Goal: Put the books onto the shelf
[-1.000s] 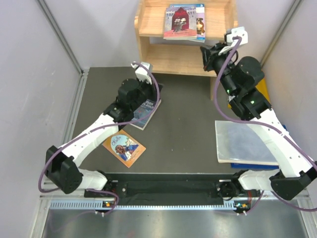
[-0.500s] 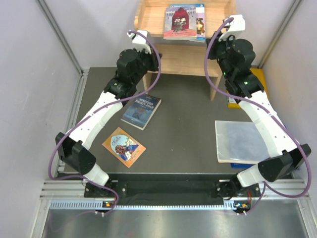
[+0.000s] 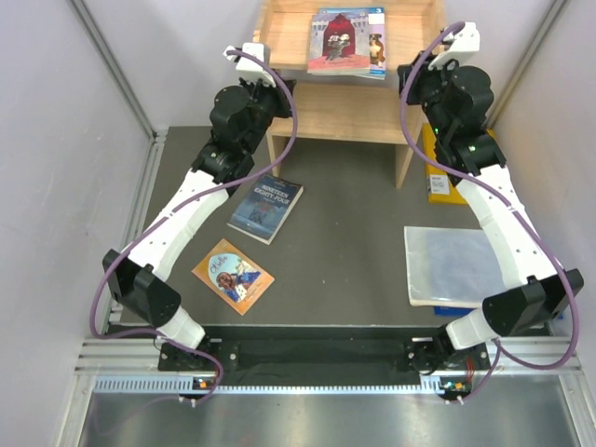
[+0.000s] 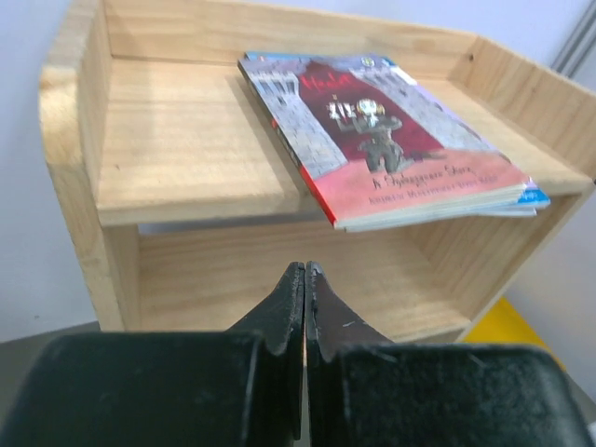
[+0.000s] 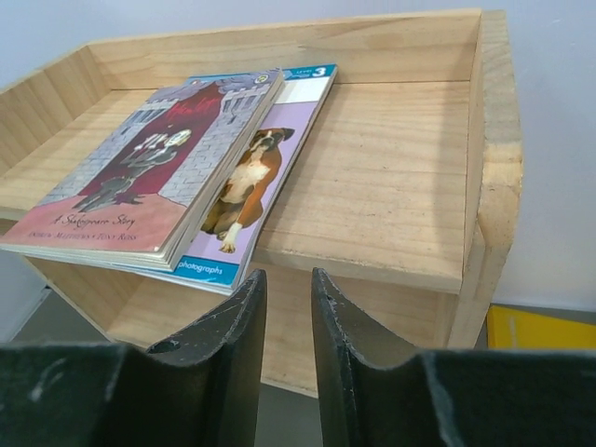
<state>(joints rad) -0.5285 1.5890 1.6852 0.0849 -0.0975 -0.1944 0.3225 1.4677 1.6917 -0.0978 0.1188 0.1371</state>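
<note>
Facing the shelf [image 4: 186, 168], the left gripper [image 4: 304, 270] is hovering pressed together and the right gripper [image 5: 287, 277] slightly parted, both empty, while two books [image 5: 140, 177] are lying stacked on its top tier.

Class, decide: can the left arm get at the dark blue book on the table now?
Probably yes: the dark blue book lies uncovered beside that arm, though the left gripper is shut and must open first.

Dark grey tabletop [image 3: 354, 233]: pale two-tier wooden shelf unit [image 3: 284, 37] at far edge; dark blue paperback [image 3: 266, 207]; orange paperback [image 3: 233, 277]; pale grey book [image 3: 456, 265]; yellow folder [image 3: 438, 172] beside the shelf unit. Upper tier: dog-cover paperback [image 5: 251, 186], with red-covered paperback [image 5: 149, 177] stacked on it.
</note>
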